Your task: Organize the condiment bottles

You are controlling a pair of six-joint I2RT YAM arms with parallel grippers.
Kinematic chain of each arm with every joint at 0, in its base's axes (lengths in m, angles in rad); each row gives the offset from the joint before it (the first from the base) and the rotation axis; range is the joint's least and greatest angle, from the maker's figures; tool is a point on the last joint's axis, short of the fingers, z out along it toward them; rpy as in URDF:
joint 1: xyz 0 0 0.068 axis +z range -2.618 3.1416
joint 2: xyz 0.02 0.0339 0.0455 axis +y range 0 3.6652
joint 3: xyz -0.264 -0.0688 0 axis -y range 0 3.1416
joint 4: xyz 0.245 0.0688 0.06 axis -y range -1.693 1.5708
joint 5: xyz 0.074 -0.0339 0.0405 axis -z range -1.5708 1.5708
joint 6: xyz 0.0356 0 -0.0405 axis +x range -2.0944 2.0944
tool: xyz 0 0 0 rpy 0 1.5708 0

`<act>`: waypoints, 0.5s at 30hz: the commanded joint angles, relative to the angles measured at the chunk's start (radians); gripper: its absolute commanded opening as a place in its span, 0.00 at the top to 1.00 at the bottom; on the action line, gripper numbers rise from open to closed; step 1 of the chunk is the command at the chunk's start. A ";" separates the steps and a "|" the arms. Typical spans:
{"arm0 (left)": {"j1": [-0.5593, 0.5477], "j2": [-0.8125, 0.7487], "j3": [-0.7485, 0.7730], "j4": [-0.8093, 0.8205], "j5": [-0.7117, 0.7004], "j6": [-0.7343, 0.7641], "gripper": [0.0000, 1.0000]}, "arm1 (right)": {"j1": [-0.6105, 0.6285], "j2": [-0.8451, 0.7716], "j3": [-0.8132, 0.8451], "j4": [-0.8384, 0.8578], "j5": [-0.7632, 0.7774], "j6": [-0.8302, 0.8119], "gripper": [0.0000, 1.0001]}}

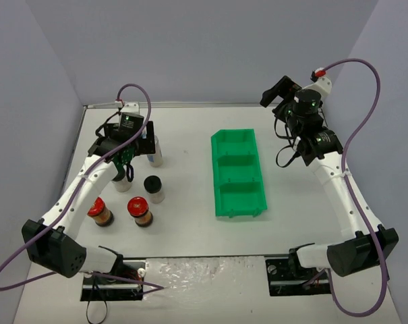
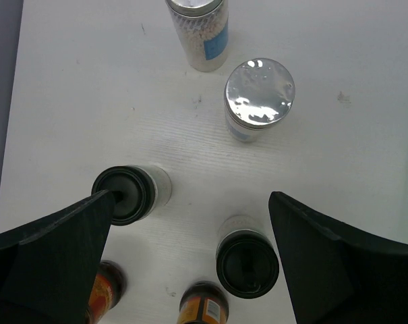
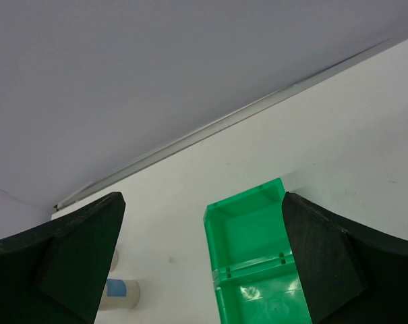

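Note:
Several condiment bottles stand at the table's left. In the left wrist view, two silver-lidded jars point(image 2: 259, 94) point(image 2: 198, 27) are farthest, two black-lidded jars point(image 2: 126, 194) point(image 2: 247, 263) nearer, and two dark brown jars point(image 2: 204, 304) point(image 2: 106, 289) sit at the bottom edge. My left gripper point(image 2: 190, 196) hovers open above them and holds nothing. From above, the left gripper point(image 1: 131, 156) covers part of the cluster; a silver-lidded jar point(image 1: 154, 152), a black-lidded jar point(image 1: 153, 185) and two red-lidded jars point(image 1: 99, 210) point(image 1: 139, 209) show. My right gripper point(image 1: 276, 92) is raised at the back right, and its jaws point(image 3: 204, 199) stand open and empty.
A green three-compartment bin point(image 1: 218, 177) lies in the middle of the table, its compartments holding nothing; it also shows in the right wrist view as the green bin point(image 3: 214, 223). Grey walls close the back and both sides. A jar with a blue label point(image 3: 119, 293) shows at lower left in the right wrist view.

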 commanded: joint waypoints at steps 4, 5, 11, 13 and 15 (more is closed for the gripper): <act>-0.008 -0.024 0.102 -0.015 -0.116 0.014 0.03 | 0.010 -0.032 0.030 -0.049 0.153 0.006 0.00; -0.008 -0.030 0.102 -0.022 -0.122 0.005 0.03 | 0.012 -0.043 0.019 -0.048 0.170 0.020 0.00; -0.008 -0.029 0.105 -0.051 -0.152 0.007 0.03 | 0.118 -0.142 -0.170 -0.005 0.237 0.032 0.00; -0.008 0.000 0.147 -0.072 -0.178 0.014 0.03 | 0.122 -0.174 -0.202 -0.004 0.269 0.026 0.00; -0.002 0.028 0.168 -0.086 -0.206 0.003 0.03 | 0.121 -0.189 -0.227 0.009 0.290 0.020 0.00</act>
